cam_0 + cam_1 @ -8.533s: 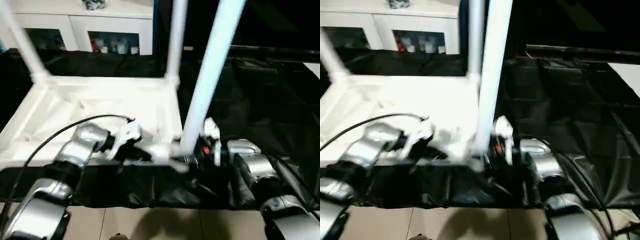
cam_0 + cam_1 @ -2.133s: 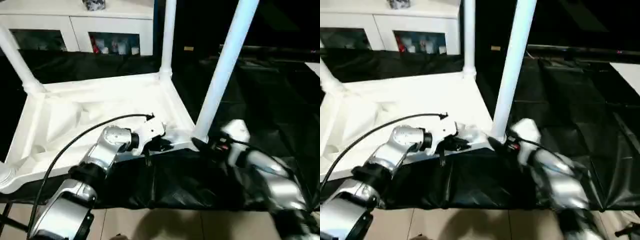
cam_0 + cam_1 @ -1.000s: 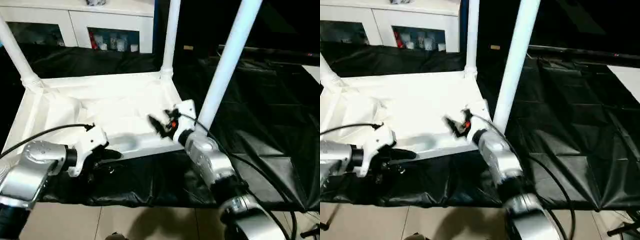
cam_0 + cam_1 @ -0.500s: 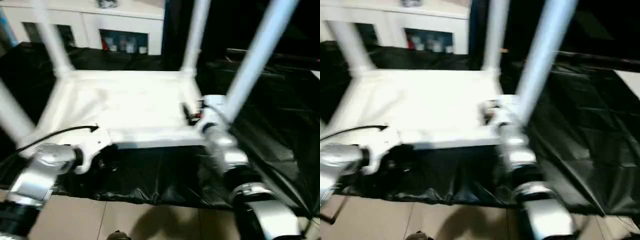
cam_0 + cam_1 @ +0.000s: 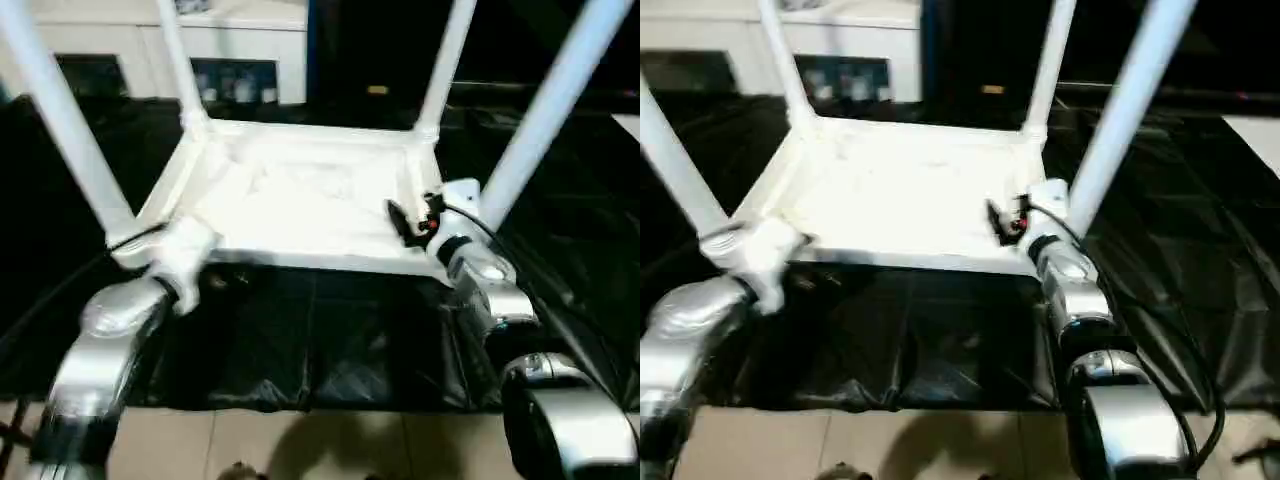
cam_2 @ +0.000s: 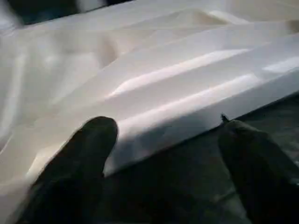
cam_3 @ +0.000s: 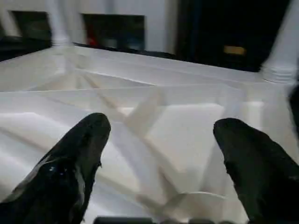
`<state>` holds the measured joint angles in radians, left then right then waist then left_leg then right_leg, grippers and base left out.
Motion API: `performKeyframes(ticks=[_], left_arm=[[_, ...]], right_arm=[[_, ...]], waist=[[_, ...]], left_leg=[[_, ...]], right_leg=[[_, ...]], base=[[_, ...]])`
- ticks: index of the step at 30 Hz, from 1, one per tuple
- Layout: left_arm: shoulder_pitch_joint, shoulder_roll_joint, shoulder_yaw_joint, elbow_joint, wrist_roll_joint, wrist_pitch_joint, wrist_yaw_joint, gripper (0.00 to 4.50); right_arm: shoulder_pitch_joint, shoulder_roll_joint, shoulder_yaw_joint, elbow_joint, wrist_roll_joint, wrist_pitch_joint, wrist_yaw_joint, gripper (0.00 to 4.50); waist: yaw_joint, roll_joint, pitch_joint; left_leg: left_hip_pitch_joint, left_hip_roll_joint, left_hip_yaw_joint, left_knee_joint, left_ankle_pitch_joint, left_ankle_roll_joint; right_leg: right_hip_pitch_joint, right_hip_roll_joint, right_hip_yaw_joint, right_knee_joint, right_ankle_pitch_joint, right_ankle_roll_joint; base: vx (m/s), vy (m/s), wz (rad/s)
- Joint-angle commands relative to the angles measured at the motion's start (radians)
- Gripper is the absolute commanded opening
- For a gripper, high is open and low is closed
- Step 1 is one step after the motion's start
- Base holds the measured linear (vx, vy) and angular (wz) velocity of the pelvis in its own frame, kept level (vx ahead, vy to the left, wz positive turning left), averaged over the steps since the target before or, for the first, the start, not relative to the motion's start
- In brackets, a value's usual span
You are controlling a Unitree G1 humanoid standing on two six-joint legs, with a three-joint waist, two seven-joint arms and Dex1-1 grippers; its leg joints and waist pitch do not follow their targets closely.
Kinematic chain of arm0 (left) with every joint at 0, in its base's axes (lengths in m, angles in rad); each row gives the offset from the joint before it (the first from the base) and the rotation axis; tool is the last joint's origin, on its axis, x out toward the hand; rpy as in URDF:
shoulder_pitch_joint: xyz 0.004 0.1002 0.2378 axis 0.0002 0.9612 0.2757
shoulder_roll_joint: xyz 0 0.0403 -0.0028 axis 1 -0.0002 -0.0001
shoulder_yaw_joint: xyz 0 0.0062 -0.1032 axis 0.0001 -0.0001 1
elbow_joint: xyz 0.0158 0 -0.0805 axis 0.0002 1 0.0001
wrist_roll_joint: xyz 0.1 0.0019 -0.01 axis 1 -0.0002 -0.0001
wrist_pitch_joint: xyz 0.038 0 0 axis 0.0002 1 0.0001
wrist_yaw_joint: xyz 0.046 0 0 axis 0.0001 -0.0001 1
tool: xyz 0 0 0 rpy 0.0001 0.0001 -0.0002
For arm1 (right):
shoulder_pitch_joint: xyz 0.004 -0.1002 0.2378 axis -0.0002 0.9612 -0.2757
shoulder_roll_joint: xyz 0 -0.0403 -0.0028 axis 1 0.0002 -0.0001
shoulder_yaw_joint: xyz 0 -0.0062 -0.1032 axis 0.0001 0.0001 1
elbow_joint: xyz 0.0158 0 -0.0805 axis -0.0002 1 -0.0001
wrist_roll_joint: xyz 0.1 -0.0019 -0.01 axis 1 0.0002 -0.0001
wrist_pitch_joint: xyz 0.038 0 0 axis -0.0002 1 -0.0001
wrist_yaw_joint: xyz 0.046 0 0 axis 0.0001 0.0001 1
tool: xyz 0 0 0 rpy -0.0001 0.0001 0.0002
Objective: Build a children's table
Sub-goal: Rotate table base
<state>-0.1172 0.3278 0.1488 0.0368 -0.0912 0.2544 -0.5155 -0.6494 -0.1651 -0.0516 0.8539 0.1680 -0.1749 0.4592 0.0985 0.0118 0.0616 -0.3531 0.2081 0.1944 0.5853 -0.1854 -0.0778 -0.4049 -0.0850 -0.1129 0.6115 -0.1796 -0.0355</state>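
Lying upside down, children's table point(image 5: 300, 200), four legs point(image 5: 545, 110) pointing upward

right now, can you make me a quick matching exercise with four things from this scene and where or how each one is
Things:
1. tabletop
2. legs
3. black sheet
4. cabinet

States:
a. spread under the table
b. standing against the far wall
c. lying upside down, ribs showing
d. sticking up from the corners

Pairs: 1-c, 2-d, 3-a, 4-b
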Motion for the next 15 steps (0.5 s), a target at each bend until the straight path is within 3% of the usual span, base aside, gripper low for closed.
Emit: performKeyframes(ticks=[1,2,3,4,6,8,11,12,15], left_arm=[[0.014,-0.012,0.036,-0.038,-0.019,-0.027,0.044,4.47],[0.069,-0.058,0.079,-0.076,-0.006,-0.087,0.135,4.47],[0.074,-0.061,0.081,-0.078,-0.002,-0.093,0.145,4.47],[0.105,-0.089,0.107,-0.089,0.026,-0.136,0.223,4.47],[0.123,-0.121,0.139,-0.089,0.057,-0.168,0.311,4.47],[0.124,-0.135,0.154,-0.087,0.063,-0.183,0.347,4.47],[0.113,-0.143,0.168,-0.077,0.064,-0.194,0.377,4.47],[0.1,-0.14,0.174,-0.061,0.063,-0.196,0.386,4.47],[0.051,-0.122,0.188,-0.005,0.051,-0.2,0.391,4.47]], right_arm=[[0.019,0.005,0.013,-0.063,0.018,0.016,0.022,4.46],[0.105,0.016,0.037,-0.219,0.043,0.051,0.06,4.46],[0.115,0.017,0.041,-0.237,0.047,0.06,0.064,4.46],[0.19,0.021,0.075,-0.374,0.071,0.129,0.092,4.46],[0.259,0.015,0.116,-0.486,0.069,0.197,0.091,4.46],[0.3,0.009,0.134,-0.548,0.068,0.2,0.102,4.46],[0.337,-0.001,0.149,-0.601,0.067,0.211,0.111,4.46],[0.359,-0.009,0.159,-0.63,0.065,0.221,0.113,4.46],[0.4,-0.011,0.155,-0.675,0.049,0.258,0.074,4.46]], waist=[[0.002,0.016,-0.073],[0.0,0.021,-0.069],[0.002,0.018,-0.069],[0.0,0.021,-0.066],[0.0,0.02,-0.065],[0.001,0.014,-0.061],[0.0,0.014,-0.056],[0.003,0.007,-0.057],[0.001,0.009,-0.059]], left_leg=[[-0.001,0.026,-0.019,-0.061,-0.217,0.05],[-0.003,0.028,-0.02,-0.062,-0.237,0.052],[-0.003,0.032,-0.021,-0.064,-0.246,0.053],[-0.002,0.029,-0.022,-0.067,-0.265,0.056],[0.002,0.028,-0.024,-0.071,-0.295,0.048],[0.004,0.028,-0.025,-0.074,-0.325,0.035],[0.008,0.025,-0.028,-0.075,-0.365,0.024],[0.012,0.023,-0.027,-0.072,-0.355,0.025],[0.003,0.022,-0.032,-0.076,-0.329,0.022]], right_leg=[[0.057,-0.058,0.058,-0.073,-0.177,-0.19],[0.058,-0.055,0.057,-0.076,-0.185,-0.18],[0.059,-0.058,0.057,-0.079,-0.188,-0.167],[0.057,-0.051,0.055,-0.084,-0.21,-0.149],[0.053,-0.05,0.054,-0.093,-0.274,-0.116],[0.05,-0.054,0.053,-0.1,-0.345,-0.093],[0.043,-0.057,0.053,-0.114,-0.447,-0.051],[0.039,-0.056,0.055,-0.117,-0.459,-0.034],[0.043,-0.055,0.056,-0.112,-0.415,-0.029]], base=[[0.0,0.0,0.0],[0.0,0.0,0.0],[0.0,0.0,0.0],[0.0,0.0,0.0],[0.0,0.0,0.0],[0.0,0.0,0.0],[0.0,0.0,0.0],[0.0,0.0,0.0],[0.0,0.0,0.0]])
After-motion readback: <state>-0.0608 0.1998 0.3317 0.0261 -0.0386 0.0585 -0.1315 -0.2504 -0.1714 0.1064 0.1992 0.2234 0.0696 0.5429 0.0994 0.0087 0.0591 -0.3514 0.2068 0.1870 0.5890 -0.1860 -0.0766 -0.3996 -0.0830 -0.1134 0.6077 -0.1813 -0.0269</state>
